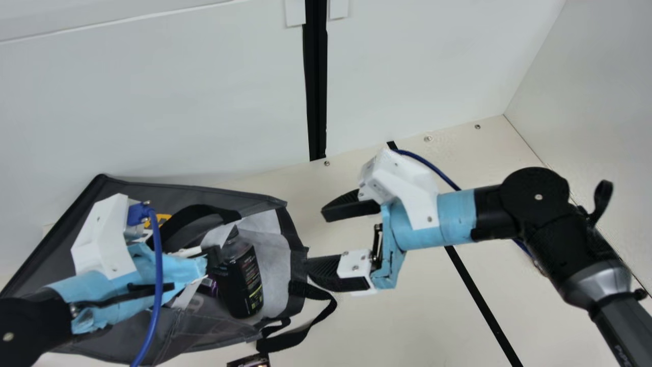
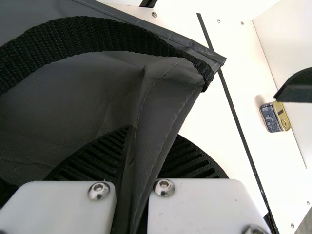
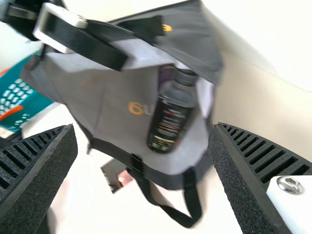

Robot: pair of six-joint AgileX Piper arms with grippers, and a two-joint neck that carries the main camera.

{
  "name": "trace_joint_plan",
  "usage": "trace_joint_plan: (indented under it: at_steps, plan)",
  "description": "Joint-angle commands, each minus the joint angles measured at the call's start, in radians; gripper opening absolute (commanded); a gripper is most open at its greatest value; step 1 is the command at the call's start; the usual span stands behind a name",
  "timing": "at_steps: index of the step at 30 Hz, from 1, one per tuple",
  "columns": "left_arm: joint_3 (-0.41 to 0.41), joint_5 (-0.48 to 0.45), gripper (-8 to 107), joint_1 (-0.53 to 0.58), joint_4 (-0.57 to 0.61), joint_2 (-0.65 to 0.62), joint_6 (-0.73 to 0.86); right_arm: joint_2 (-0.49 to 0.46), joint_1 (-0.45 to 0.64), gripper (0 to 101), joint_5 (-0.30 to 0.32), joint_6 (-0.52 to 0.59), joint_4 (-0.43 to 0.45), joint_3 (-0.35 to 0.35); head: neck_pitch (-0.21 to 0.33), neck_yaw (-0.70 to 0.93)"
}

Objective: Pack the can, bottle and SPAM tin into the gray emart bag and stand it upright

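Firmly, the left gripper [image 1: 216,258] pinches the fabric of the gray emart bag [image 1: 122,189], the bottle [image 1: 245,285] inside.
Just outside the bag's mouth, the right gripper [image 1: 317,240] stands wide; a purple item [image 3: 166,73] sits beside the bottle in the bag, and the SPAM tin [image 2: 274,117] lies well apart from the bag.
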State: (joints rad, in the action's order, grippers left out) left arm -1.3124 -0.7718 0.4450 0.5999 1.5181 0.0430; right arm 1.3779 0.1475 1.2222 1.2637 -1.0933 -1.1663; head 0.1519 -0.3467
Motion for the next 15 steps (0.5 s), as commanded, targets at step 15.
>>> trace_joint_plan:
  at_steps: [15]
  plan:
    - [0.0, 0.0, -8, 0.0, 0.0, 0.0, 0.0, -0.073, 0.245, 95, -0.002, -0.044, 0.104, -0.045, 0.023, -0.002]
